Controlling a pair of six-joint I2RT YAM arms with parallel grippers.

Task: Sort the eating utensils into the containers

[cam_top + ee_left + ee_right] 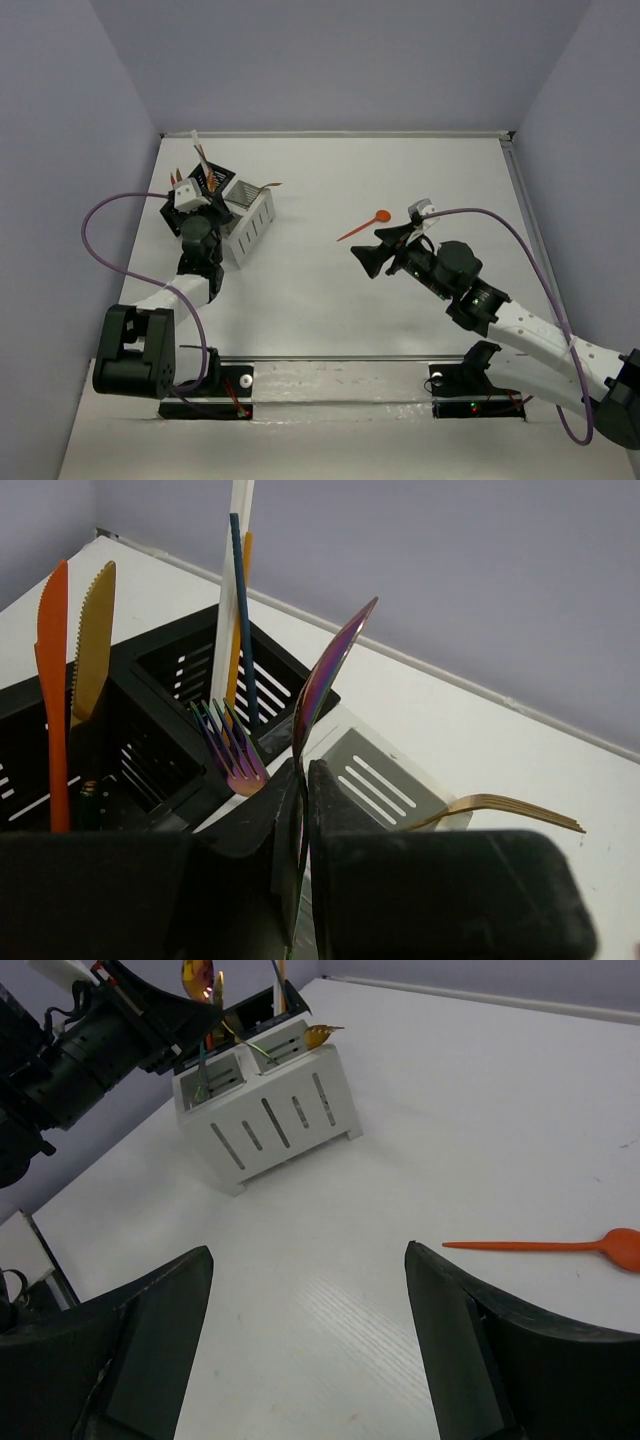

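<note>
On my feed the left gripper [303, 780] has its fingers pinched narrow on the handle of an iridescent spoon [335, 660]. The spoon stands tilted at the white caddy [385, 780], on the side where the black caddy [150, 730] touches it. I cannot tell which compartment lies under it. A gold fork [500, 805] leans out of the white caddy, and an iridescent fork [235, 750] stands beside the held spoon. In the black caddy I see 1 orange knife [52, 680], 1 gold knife [95, 640] and some thin sticks [238, 570]. The orange spoon [365, 226] lies flat on the table [330, 300], well apart from the white caddy. The right gripper [308, 1255] hovers near it, fingers spread wide and holding nothing.
</note>
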